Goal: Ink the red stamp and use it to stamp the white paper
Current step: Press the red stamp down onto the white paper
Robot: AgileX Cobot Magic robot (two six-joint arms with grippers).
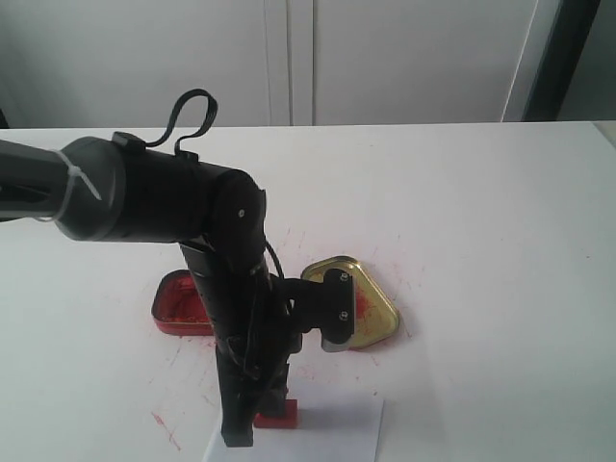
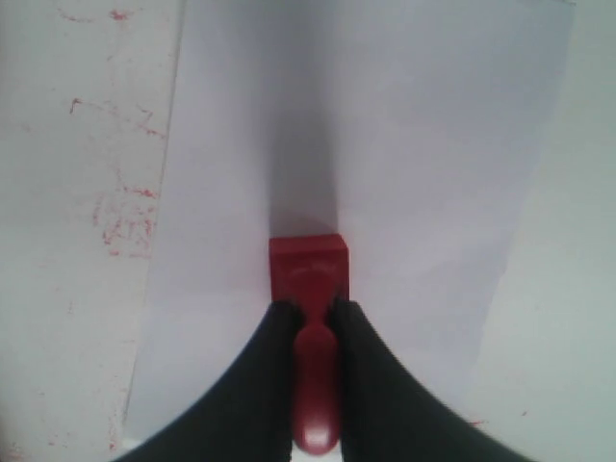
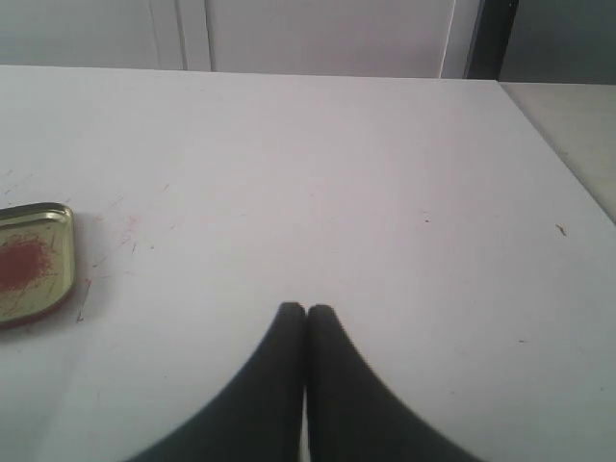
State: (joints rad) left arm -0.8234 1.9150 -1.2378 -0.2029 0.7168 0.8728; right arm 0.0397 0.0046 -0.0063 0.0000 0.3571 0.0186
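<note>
A: From the exterior view, what is the room showing?

B: White cabinet doors [image 1: 385, 58] are running along the back. The white table [image 1: 481, 241] is carrying red smears around a red ink tin [image 1: 178, 303] and a gold lid [image 1: 371, 308]. The left arm [image 1: 154, 202] is reaching down in front of them. The red stamp [image 1: 279, 416] is sitting under it, at the edge of the white paper [image 1: 337, 438] nearest the tins.

A: And the left wrist view?

B: The left jaws are pinching the stamp's knob handle, set narrow around it. The square base is looking pressed down on the sheet, and red specks are dotting the table beside the paper.

A: The right wrist view?

B: The right jaws are sitting closed together, gripping nothing, over bare table. The lid's corner is showing off to one side, with a red smear on it. The cabinets are showing beyond the far edge of the table.
</note>
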